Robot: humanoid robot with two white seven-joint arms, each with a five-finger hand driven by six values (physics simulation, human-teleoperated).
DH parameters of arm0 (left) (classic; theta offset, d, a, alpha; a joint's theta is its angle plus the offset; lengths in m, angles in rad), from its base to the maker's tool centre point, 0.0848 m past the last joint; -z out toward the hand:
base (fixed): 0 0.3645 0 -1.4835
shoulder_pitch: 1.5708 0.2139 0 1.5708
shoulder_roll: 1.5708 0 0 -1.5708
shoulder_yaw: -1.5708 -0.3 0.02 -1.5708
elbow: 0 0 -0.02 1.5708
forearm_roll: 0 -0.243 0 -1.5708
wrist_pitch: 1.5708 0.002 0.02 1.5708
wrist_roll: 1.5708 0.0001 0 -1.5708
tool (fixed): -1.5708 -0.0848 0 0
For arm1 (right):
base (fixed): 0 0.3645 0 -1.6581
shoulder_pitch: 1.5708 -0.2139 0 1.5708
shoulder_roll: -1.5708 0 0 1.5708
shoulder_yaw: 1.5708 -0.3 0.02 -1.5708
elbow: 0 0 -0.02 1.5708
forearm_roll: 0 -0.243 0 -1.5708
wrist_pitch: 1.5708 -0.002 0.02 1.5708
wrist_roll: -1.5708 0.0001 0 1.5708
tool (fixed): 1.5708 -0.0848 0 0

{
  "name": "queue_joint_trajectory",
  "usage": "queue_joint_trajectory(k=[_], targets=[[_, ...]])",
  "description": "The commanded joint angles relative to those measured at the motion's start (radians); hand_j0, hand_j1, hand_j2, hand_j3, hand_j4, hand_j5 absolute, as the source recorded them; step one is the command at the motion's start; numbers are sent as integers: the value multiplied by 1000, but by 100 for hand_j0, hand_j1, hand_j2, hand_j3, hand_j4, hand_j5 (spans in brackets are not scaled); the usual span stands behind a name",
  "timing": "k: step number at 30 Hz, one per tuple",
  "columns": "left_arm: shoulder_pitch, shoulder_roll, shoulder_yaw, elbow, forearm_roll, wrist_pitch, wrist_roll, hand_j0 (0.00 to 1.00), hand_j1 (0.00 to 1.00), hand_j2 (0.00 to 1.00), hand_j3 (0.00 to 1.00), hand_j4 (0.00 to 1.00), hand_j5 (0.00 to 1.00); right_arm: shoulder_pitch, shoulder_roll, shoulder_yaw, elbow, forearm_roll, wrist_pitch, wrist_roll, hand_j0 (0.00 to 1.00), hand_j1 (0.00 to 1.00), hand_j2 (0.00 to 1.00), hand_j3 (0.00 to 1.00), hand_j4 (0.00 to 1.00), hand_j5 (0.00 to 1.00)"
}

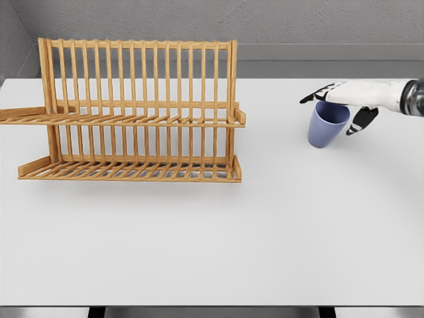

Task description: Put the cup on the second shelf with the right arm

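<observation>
The right hand (344, 99) enters from the right edge of the head view, palm down, and sits over the rim of the blue cup (326, 124). Its fingers (317, 97) reach across the far side of the rim; the thumb (361, 120) drops down beside the cup's right wall. The digits are partly curled about the rim, but whether they grip it firmly cannot be determined from this view.

The cup is tilted, mouth toward the upper right, on or just above the white table (265, 232), in its far right area.

The wooden dish rack (136, 112) stands well apart on the left of the table. It has an upper slatted shelf (132, 119) and a lower slatted shelf (129, 171). Bare table surface lies between cup and rack.
</observation>
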Motion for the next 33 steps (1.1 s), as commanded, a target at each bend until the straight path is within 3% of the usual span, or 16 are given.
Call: queue_joint_trajectory(k=[1,10,13,18,19,33], targets=[[0,0,0,0,1,0,-1,100,100,100,100,100,100,-2,7,4,18,-4,3,0,100,100,100,100,100,100],[0,0,0,0,0,0,-1,100,100,100,100,100,100,-5,20,21,32,-4,4,0,100,100,100,100,100,100],[0,0,0,0,0,0,-1,100,100,100,100,100,100,-14,26,30,33,-4,4,0,77,77,77,77,77,77],[0,0,0,0,0,0,1,100,100,100,100,100,100,-15,26,35,32,-4,4,0,71,71,71,71,71,71],[0,0,0,0,0,0,-1,100,100,100,100,100,100,-15,26,35,32,-4,3,0,66,66,66,66,66,66],[0,0,0,0,0,0,1,100,100,100,100,100,100,-46,9,19,-2,-10,-13,0,66,66,66,66,66,66]])
